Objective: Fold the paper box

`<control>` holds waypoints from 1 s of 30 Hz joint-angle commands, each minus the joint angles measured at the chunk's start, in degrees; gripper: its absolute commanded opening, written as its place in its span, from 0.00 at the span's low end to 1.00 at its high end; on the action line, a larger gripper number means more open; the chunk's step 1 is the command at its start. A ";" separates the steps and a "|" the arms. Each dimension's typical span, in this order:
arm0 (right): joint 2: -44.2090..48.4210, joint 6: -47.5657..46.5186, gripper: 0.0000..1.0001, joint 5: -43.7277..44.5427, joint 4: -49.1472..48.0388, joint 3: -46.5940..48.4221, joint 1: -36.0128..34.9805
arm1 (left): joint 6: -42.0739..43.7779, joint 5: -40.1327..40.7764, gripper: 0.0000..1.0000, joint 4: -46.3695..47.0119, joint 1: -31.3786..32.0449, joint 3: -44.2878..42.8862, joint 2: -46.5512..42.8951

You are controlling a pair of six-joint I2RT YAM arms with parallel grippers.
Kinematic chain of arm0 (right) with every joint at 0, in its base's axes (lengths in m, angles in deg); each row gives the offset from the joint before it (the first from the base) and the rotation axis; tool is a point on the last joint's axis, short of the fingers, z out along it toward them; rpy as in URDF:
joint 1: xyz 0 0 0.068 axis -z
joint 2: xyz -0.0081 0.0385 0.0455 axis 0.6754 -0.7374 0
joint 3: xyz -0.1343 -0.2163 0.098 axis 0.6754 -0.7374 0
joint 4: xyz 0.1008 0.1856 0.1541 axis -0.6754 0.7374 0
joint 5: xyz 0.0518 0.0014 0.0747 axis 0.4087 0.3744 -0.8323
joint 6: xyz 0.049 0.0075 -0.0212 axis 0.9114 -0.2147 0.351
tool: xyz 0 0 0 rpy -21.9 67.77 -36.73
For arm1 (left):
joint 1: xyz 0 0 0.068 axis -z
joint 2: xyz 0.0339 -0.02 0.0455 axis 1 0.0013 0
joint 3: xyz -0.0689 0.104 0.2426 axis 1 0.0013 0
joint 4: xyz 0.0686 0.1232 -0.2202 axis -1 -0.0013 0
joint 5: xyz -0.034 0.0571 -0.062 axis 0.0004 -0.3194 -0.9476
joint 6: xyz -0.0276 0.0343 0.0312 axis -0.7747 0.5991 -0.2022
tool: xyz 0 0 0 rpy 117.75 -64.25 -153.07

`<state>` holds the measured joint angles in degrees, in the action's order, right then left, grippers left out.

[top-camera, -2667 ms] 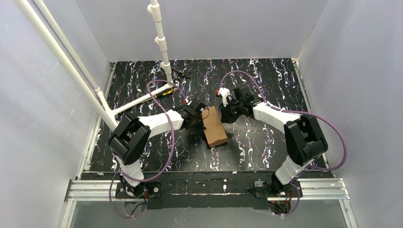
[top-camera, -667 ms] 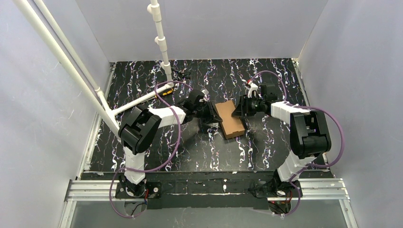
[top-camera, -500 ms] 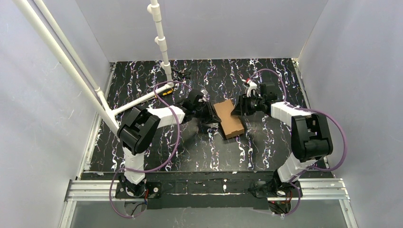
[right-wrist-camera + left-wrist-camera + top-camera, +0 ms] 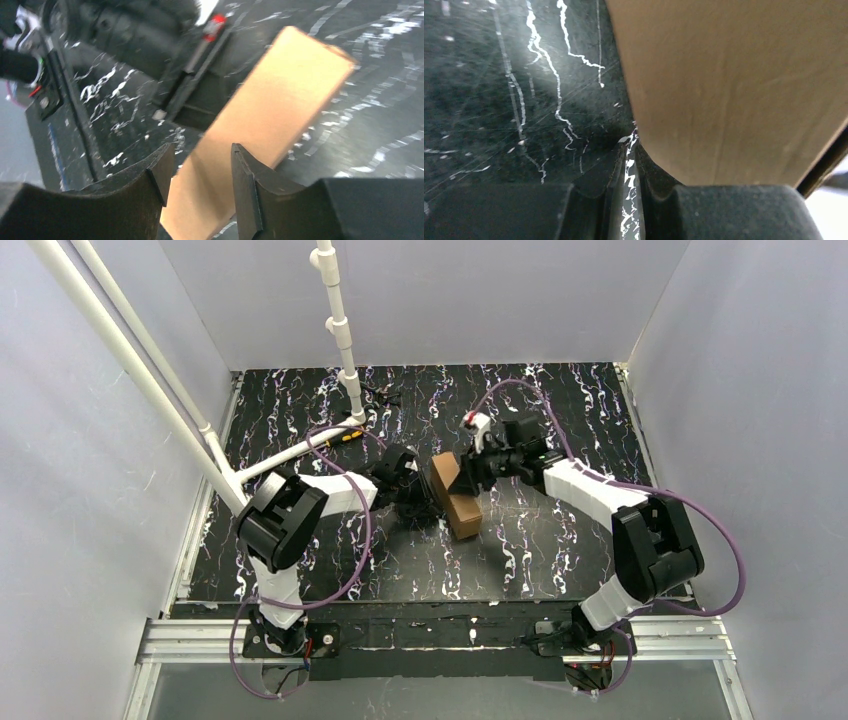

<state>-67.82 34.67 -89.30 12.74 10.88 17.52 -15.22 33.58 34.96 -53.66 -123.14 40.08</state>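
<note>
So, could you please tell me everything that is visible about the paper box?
The paper box is plain brown cardboard, unprinted, folded into a slim rectangular block. It lies near the middle of the black marbled table, long side running far to near, perhaps tipped on one edge. The left hand, fingers almost together, meets one long side; the right hand, fingers apart, is over the middle, contact unclear.
</note>
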 commanded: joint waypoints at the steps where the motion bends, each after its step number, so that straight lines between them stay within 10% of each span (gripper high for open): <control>1: -0.21 -5.50 0.54 -2.83 5.68 2.55 -4.23 | 1.61 3.59 0.13 -3.47 -1.42 3.39 -3.99; 11: 10.07 -9.94 0.56 -5.67 7.05 1.75 0.36 | 2.05 3.91 0.17 -3.14 -2.52 13.42 -16.83; 18: 4.90 2.10 0.58 -1.33 -0.69 -2.57 5.98 | 0.86 -0.04 0.45 0.41 -2.44 15.02 -27.58; 30: -1.47 8.47 0.69 -7.74 -6.12 -4.27 5.35 | -1.19 -3.63 0.60 4.33 -1.43 7.15 -19.21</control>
<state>-68.71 40.95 -94.26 10.90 6.49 23.42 -16.05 31.62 38.61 -55.71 -112.89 18.26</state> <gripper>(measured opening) 0.697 0.610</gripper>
